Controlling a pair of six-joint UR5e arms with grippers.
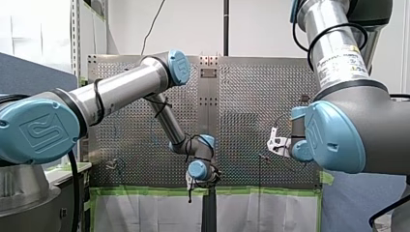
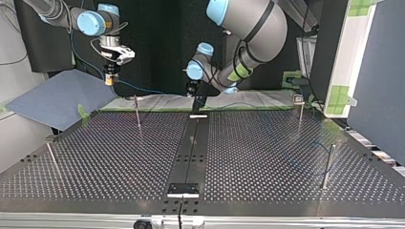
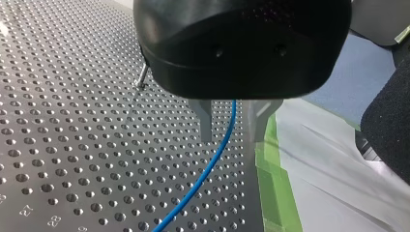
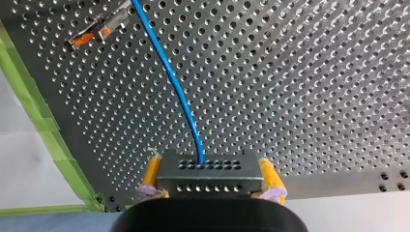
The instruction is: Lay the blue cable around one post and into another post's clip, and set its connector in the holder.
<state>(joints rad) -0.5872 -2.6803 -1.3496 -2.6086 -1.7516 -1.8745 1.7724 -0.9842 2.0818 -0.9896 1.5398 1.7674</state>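
Four thin posts stand well apart near the perforated table's edges, leaving its broad middle open to a gripper, while the blue cable strung between my right gripper and my left gripper bars the far edge.

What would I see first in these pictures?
Probably the bright blue cable: in the left wrist view it runs between the open metal fingers of my left gripper, over the table full of holes. In the right wrist view it comes out of a grey connector clamped between the yellow pads of my right gripper.
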